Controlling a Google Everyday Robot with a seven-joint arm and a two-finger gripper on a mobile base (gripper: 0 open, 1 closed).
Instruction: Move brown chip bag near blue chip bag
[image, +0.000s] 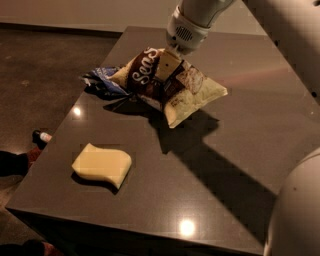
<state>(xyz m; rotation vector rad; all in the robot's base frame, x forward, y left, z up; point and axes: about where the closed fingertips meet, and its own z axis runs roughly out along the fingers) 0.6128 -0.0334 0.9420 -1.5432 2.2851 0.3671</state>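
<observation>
- Camera view: my hand is just above and beside the blue chip bag, on its inboard side, opening at the top of the brown chip bag.
- The brown chip bag is tilted below the hand. Its nearest corner overlaps the blue chip bag's edge, and I cannot tell whether the two touch.
- I judge the carry nearly finished, with letting go already begun.
- To do it well, I would lower straight down until the brown bag's underside bears on the desk, then spread the fingers further, slowly.
- I would avoid drifting further toward the blue chip bag, since that light foil could be shoved or covered.
- The crinkly film may slip, so I would make no sideways jerk while letting go.
- A pale yellow block lies well apart from the blue chip bag, toward the desk's near edge, out of my path.
- Both bags look closed, and their contents are not visible. The brown one looks puffy, so likely full.
</observation>
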